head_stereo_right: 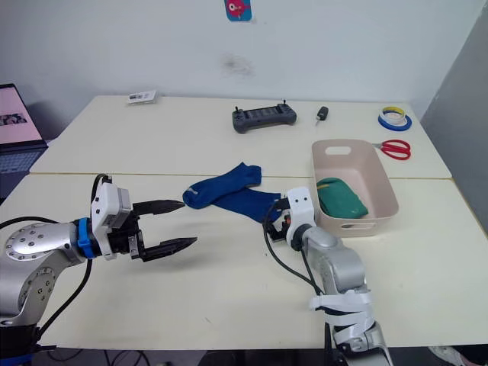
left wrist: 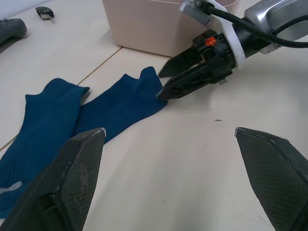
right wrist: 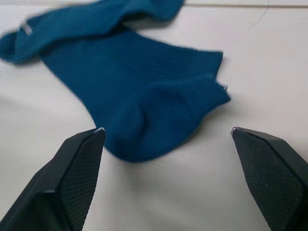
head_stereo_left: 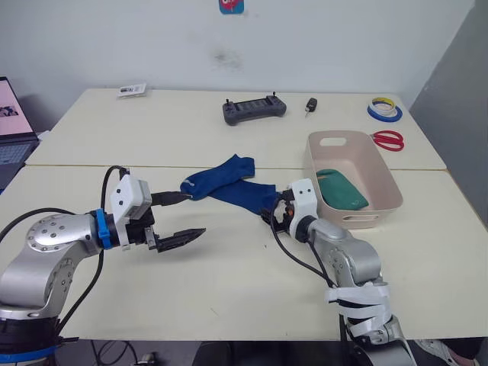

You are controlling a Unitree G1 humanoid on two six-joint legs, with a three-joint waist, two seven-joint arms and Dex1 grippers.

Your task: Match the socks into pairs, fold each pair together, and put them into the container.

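blue socks: 2 | green socks in tub: 1 bundle | tub: 1 | tape rolls: 2 | scissors: 1 | controller: 1

1. Two blue socks lie overlapping, left of the container.
2. A green pair lies inside the container.
3. The left gripper, fingers spread, is well left of the container.
4. The right gripper sits just beside it.

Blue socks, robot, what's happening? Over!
Left gripper open, empty. Right gripper open at the blue socks, not gripping. Green socks already in container. Nothing in the way.
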